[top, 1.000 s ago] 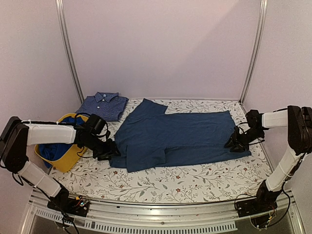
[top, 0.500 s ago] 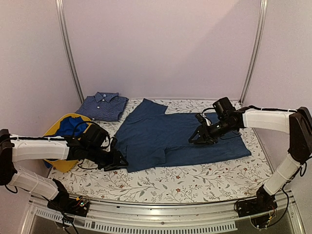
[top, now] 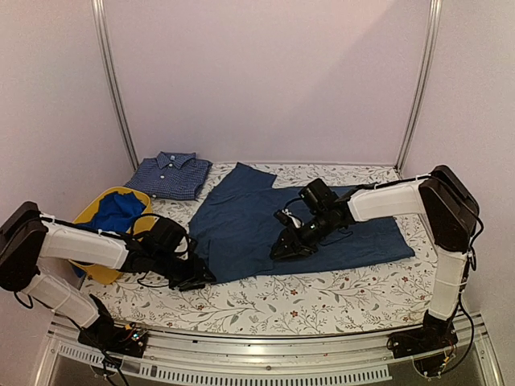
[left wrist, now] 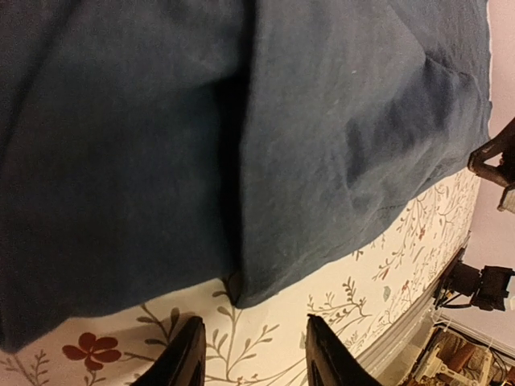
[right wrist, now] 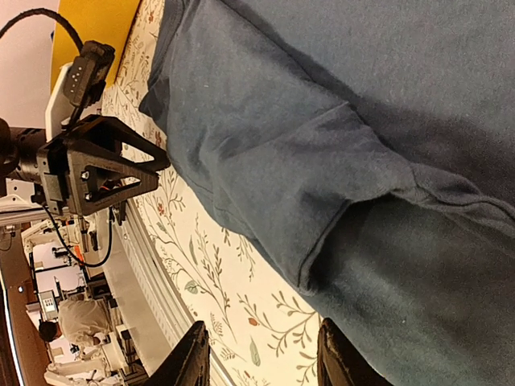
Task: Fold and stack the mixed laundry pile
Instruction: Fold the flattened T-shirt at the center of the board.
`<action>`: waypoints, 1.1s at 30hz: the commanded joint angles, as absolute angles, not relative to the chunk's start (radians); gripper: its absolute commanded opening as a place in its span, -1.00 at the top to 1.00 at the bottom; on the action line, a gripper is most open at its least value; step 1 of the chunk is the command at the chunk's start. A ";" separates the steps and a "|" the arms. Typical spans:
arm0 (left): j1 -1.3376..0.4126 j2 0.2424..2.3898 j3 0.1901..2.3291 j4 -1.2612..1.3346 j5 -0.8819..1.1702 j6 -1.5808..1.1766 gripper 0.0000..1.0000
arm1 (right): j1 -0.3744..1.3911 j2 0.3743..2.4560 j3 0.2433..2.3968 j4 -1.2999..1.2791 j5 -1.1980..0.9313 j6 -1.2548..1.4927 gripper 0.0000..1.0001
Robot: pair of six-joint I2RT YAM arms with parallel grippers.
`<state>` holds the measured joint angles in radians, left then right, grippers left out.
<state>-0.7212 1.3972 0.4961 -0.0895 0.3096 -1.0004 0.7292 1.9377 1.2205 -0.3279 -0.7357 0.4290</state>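
Left gripper (left wrist: 253, 326) sat parted and empty at the navy garment's (top: 241, 233) near-left hem; right gripper (right wrist: 261, 330) hung likewise, further right

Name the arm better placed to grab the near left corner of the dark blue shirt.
Left. The left claw, open, is low over the tablecloth right at the shirt's near hem. The right claw hangs over its middle, farther off.
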 commanded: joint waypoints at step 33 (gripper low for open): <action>-0.648 1.492 0.880 -0.175 0.271 -0.790 1.00 | 0.705 2.012 1.423 -0.242 -0.756 0.531 1.00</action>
